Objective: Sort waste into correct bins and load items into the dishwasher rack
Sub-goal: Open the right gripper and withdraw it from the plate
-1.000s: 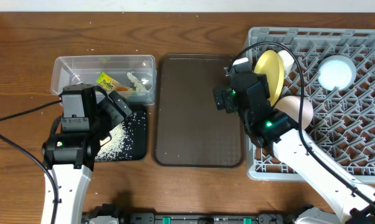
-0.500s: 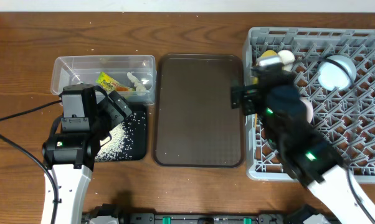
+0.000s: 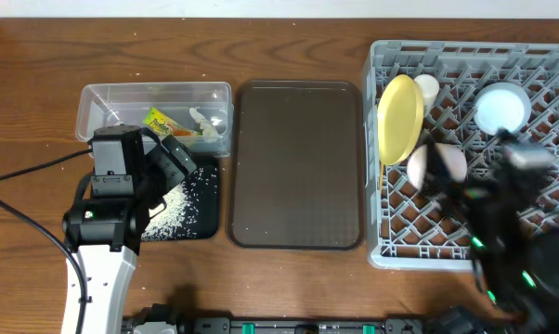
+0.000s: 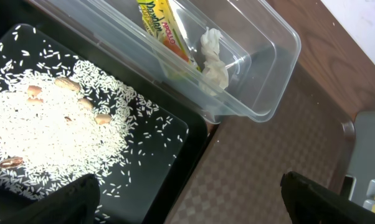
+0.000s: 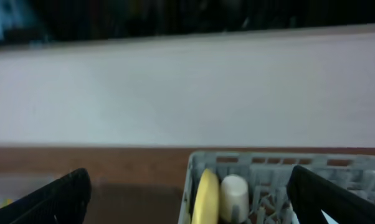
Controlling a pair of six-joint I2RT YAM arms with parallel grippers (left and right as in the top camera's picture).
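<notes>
The grey dishwasher rack (image 3: 539,56) holds the yellow plate (image 3: 399,117) upright on its edge, the white cup (image 3: 428,88), the pink bowl (image 3: 442,165) and the light blue bowl (image 3: 500,107). The plate (image 5: 206,196) and cup (image 5: 234,194) also show in the right wrist view. My right gripper (image 5: 187,186) is open and empty, and its arm (image 3: 507,227) is a blur over the rack's front. My left gripper (image 4: 187,193) (image 3: 177,160) is open and empty above the black tray (image 4: 175,155), which holds rice crumbs (image 4: 50,130). The clear tub (image 3: 103,97) holds the wrapper (image 3: 159,121) and tissue (image 3: 205,121). The chopsticks are barely in view.
The dark brown serving tray (image 3: 298,167) lies between the bins and the rack. A few brown nuts (image 4: 69,84) lie among the rice. A black cable (image 3: 19,176) runs across the table at the left.
My right arm has drawn back from the rack's left side toward the front right. The yellow plate now stands by itself in the rack. The left arm has not moved.
</notes>
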